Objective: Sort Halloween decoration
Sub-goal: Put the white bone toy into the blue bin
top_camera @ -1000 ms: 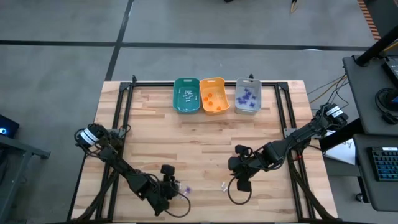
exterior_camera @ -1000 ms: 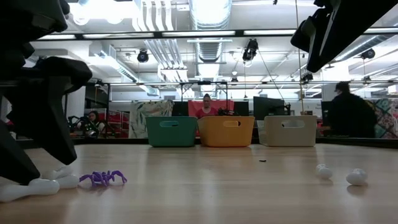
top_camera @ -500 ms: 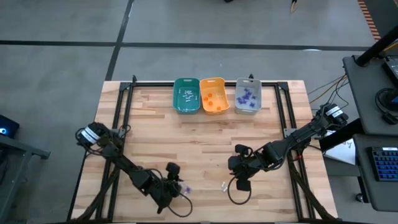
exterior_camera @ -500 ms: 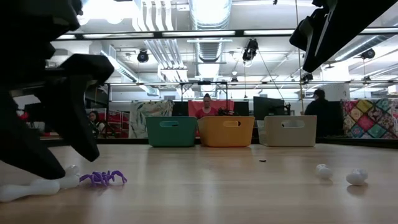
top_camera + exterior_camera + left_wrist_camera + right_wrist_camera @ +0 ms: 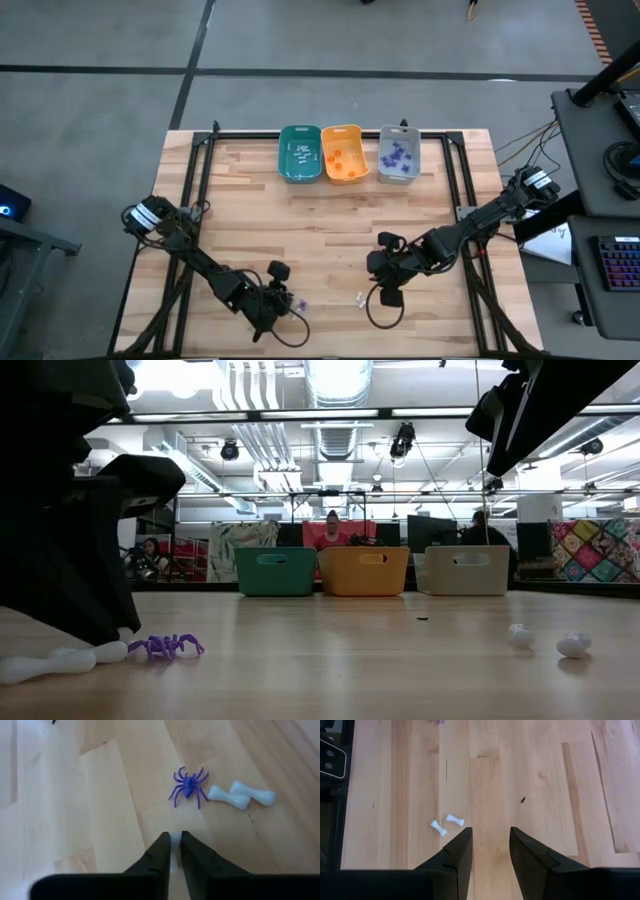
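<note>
The left tool (image 5: 175,840) sits low over the tabletop (image 5: 250,220) near its front edge, its fingers nearly together around something small and white; it seems to be grasping a white trinket, though most of the piece is hidden. Just beyond it lie a purple spider (image 5: 188,785) and two white bones (image 5: 241,796), touching each other.

The likely risk is that so thin a grip lets the white piece slip or flick out as the arm rises, or that the tool nudges the spider beside it.

The right tool (image 5: 487,842) hangs released above the front right part of the tabletop, with two more white bones (image 5: 447,824) lying close by.

At the back edge stand three bins side by side: a teal bin (image 5: 299,153) with white bits, an orange bin (image 5: 343,153) with orange bits and a grey bin (image 5: 399,155) with purple ones.

The tabletop is pale wooden planks in a black frame. Behind it is a workshop with ceiling ducts, monitors and people (image 5: 331,530) far off.
</note>
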`<state>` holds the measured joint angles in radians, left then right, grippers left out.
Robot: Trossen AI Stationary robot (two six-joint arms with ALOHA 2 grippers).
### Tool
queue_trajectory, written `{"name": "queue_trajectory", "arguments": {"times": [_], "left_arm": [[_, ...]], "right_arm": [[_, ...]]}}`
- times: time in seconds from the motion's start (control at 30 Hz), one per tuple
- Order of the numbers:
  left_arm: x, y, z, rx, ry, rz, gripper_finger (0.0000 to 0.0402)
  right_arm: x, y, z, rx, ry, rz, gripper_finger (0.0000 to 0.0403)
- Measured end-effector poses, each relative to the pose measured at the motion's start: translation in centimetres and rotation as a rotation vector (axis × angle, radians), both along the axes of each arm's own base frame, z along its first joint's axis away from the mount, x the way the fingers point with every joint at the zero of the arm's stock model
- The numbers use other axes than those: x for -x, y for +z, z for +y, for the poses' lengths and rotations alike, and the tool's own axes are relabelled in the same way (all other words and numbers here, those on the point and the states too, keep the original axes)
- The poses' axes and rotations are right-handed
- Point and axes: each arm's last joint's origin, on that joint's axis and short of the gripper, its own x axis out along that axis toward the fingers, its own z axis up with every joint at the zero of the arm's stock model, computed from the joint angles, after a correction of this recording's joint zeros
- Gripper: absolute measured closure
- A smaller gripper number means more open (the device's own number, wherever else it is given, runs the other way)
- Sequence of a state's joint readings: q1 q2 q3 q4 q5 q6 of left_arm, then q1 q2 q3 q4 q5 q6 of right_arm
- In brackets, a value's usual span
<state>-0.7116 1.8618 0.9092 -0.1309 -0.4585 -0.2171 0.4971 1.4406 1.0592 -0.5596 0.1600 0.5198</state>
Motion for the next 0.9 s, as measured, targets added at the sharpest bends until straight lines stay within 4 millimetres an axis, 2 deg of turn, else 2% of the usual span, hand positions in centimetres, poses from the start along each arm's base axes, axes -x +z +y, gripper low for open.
{"name": "queue_trajectory", "arguments": {"times": [0.07, 0.2, 0.33, 0.53, 0.7, 0.9], "left_arm": [[0.0, 0.0, 0.0, -0.002, 0.003, 0.001, 0.0393], [0.0, 0.1, 0.1, 0.012, 0.022, -0.004, 0.0396], [0.2, 1.1, 0.2, 0.019, 0.025, -0.009, 0.04], [0.0, 4.7, 1.7, 0.051, 0.073, -0.088, 0.0401], [-0.5, 7.8, 4.2, 0.028, 0.094, -0.152, 0.0401], [-1.7, 11.4, 9.6, -0.057, 0.134, -0.232, 0.0401]], "right_arm": [[0.0, 0.0, 0.0, 0.0, 0.0, 0.0, 0.0284], [0.0, 0.0, 0.0, 0.0, 0.0, 0.0, 0.0284], [0.0, 0.0, 0.0, 0.004, 0.005, 0.0, 0.0284], [0.0, 0.0, 0.0, 0.006, 0.007, 0.003, 0.0284], [0.0, 0.0, 0.0, 0.012, 0.017, 0.002, 0.0284], [0.1, -0.1, 0.0, 0.017, 0.018, 0.008, 0.0284]]}}
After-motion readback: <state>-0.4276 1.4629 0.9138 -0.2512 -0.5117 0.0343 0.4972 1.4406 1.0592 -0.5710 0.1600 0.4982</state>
